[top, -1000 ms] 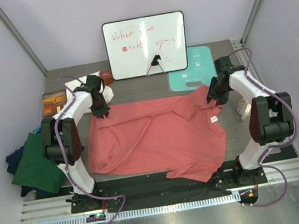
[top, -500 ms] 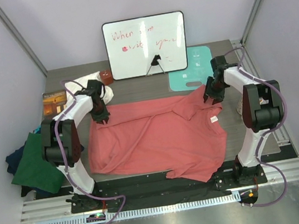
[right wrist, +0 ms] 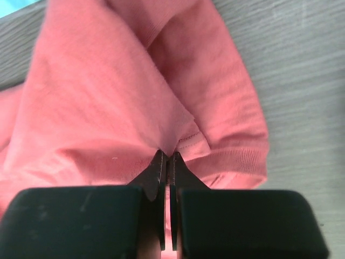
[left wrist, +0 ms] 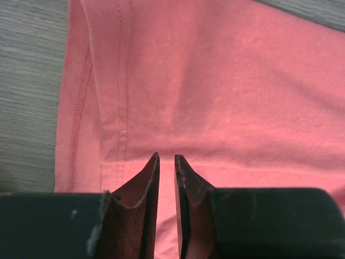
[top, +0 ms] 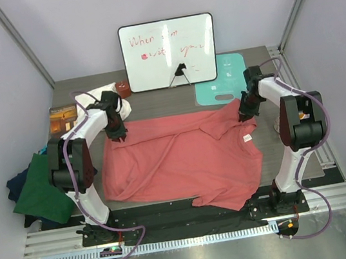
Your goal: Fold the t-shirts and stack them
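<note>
1. Looking down from overhead, I see the salmon-pink t-shirt (top: pixel 178 161) spread across the table (top: pixel 156 103), its near hem hanging over the front edge. The left gripper (top: pixel 120 132) sits at its far left corner and the right gripper (top: pixel 244 113) at its far right sleeve.
2. Only this overhead view takes in the surroundings. A dark green t-shirt (top: pixel 39 192) lies heaped on a navy t-shirt (top: pixel 15 185) off the table's left edge. A whiteboard (top: pixel 169 53) stands at the back, with a pale-teal mat (top: pixel 224 79) lying just beside it.
3. The left wrist view gives what the overhead cannot. The two fingers (left wrist: pixel 145 189) stand almost together with a thin slit between them, hovering empty over the pink cloth beside its stitched hem, and bare wood grain shows to the left.
4. The right wrist view shows the fingertips (right wrist: pixel 156 167) pressed tight together on a raised fold of the sleeve, right at its stitched edge, with cloth bunched beyond them.
5. Compared with a second ago, the right arm has swung inward and its wrist has dropped onto the sleeve, where the jaws, apart before, have now snapped together. The left arm and the shirt's outline look unchanged.
6. The table also carries a white cloth (top: pixel 106 94) and a small book (top: pixel 62 118) at the far left.
</note>
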You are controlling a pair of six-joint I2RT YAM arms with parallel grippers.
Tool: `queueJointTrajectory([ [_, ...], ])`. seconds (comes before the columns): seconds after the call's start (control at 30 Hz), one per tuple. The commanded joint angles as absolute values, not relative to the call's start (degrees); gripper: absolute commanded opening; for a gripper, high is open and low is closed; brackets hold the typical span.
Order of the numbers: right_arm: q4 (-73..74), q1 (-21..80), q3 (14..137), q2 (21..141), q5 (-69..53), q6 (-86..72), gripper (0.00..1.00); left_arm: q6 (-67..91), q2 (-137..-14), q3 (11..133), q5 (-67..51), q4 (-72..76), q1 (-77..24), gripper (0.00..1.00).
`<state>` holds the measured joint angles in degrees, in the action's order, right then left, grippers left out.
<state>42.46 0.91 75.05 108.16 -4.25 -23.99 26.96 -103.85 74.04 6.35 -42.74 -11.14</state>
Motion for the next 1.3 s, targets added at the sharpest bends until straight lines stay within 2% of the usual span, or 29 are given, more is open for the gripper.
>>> queueJointTrajectory([
  [0.0, 45.87, 0.97, 76.99, 101.61, -5.89, -24.61, 0.09, 27.33, -104.24, 76.81, 5.71, -42.45, -12.13, 0.17],
  [0.17, 48.42, 0.97, 78.05, 98.09, -6.15, -24.17, 0.14, 27.95, -105.82, 77.52, 5.62, -42.19, -13.36, 0.17],
  [0.47, 52.82, 0.88, 76.82, 95.89, -7.29, -22.24, 0.04, 28.13, -106.44, 78.49, 5.97, -42.19, -14.33, 0.17],
  [0.83, 54.32, 1.05, 69.36, 95.01, -10.28, -22.67, 0.06, 28.21, -106.26, 78.05, 6.15, -42.19, -14.5, 0.16],
  [0.93, 54.4, 0.97, 67.42, 95.1, -10.81, -22.67, 0.14, 28.21, -106.26, 78.13, 6.24, -42.19, -14.5, 0.16],
  [0.97, 54.49, 0.97, 67.06, 95.1, -10.38, -22.85, 0.27, 28.21, -106.17, 78.13, 6.24, -42.19, -14.5, 0.16],
  [1.0, 54.58, 1.05, 67.06, 94.92, -10.2, -22.94, 0.29, 28.3, -106.26, 78.13, 6.33, -42.19, -14.5, 0.16],
  [1.07, 54.41, 0.97, 67.67, 94.31, -9.58, -23.03, 0.34, 28.3, -106.08, 78.05, 6.33, -42.19, -14.59, 0.16],
  [1.27, 54.41, 1.05, 77.24, 92.72, -6.51, -23.03, 0.36, 28.12, -105.65, 77.52, 6.59, -42.19, -14.59, 0.17],
])
